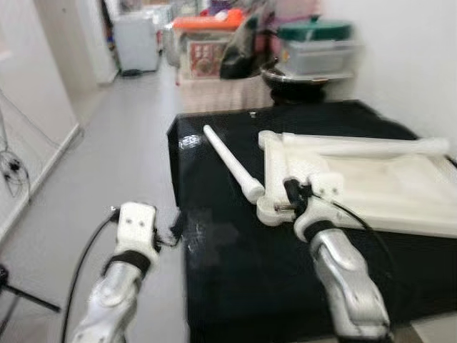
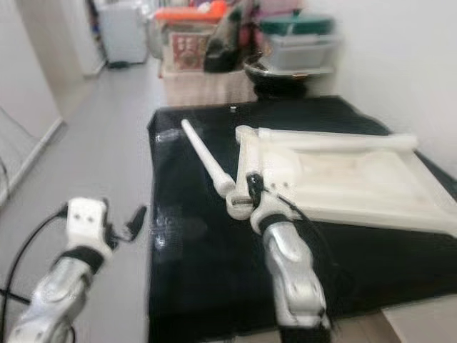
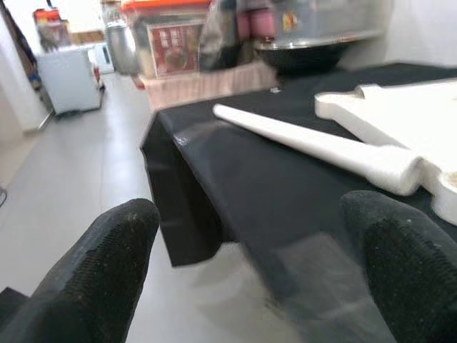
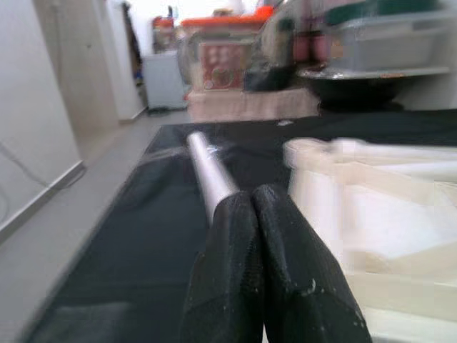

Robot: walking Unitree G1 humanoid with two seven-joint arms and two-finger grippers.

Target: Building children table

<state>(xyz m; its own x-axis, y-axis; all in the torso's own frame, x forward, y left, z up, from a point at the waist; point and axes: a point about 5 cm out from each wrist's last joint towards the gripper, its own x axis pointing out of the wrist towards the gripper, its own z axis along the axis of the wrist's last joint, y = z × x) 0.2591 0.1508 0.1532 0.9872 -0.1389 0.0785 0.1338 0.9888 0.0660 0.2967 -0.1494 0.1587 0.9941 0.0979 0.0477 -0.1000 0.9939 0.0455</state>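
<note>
The children's table top point(image 1: 371, 187), a white moulded panel, lies flat and upside down on a low surface draped in black cloth point(image 1: 235, 250), with one white leg point(image 1: 232, 162) lying loose just beside its near left corner. We see a second leg point(image 1: 364, 145) lying along the panel's far edge.

Our right gripper point(image 1: 291, 196) sits at that near left corner, by the round socket point(image 1: 270, 209), and its two black fingers point(image 4: 264, 264) are pressed together with nothing between them. Our left gripper point(image 3: 250, 279) hangs over the floor just off the cloth's left edge, its fingers spread wide and empty.

The loose leg's long axis runs from the far left of the cloth toward us and rightward, its thicker end stopping just short of the corner socket. From the right gripper, the leg lies just ahead and to the left, nearly in line with the fingers. From the left gripper it lies ahead and to the right, over the cloth, a little further off.

We judge the right arm the nearer of the two to the leg's thick end. Seating the leg would seem to call for lifting that end and standing the piece upright over the socket. Behind, we see a cluttered room end with storage boxes point(image 1: 314, 53) and a white appliance point(image 1: 137, 41).
</note>
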